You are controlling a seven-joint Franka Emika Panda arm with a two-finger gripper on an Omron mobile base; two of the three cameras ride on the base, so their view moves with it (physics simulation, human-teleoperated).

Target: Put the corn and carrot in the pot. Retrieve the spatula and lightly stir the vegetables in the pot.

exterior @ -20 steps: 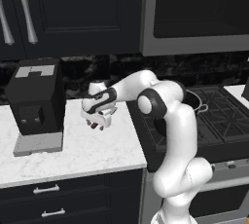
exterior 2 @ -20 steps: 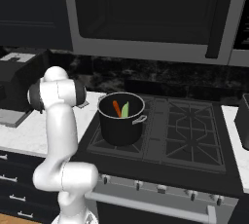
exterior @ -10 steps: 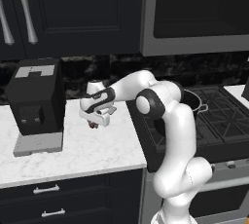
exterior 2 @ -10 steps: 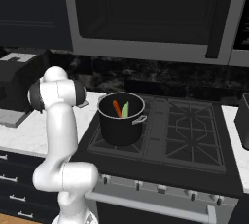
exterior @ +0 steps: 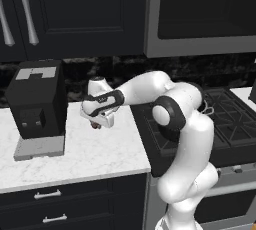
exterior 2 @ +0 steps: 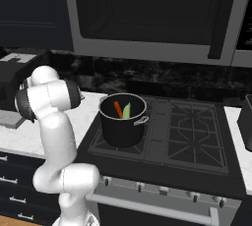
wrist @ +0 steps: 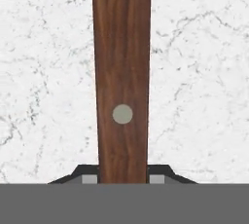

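Corn (exterior 2: 127,110) and carrot (exterior 2: 118,109) already stand in the pot (exterior 2: 123,122). The gripper (wrist: 123,181) jaws pinch the spatula (wrist: 121,72) handle (running toward 12 o'clock) over the marble worktop (exterior: 75,159); lifting and stirring remain.

arm stretched left, tool (exterior: 96,124) clamped shut

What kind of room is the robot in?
It looks like a kitchen. There is a stove with a dark pot standing on it, a white marble counter with drawers below, and dark cabinets on the wall above.
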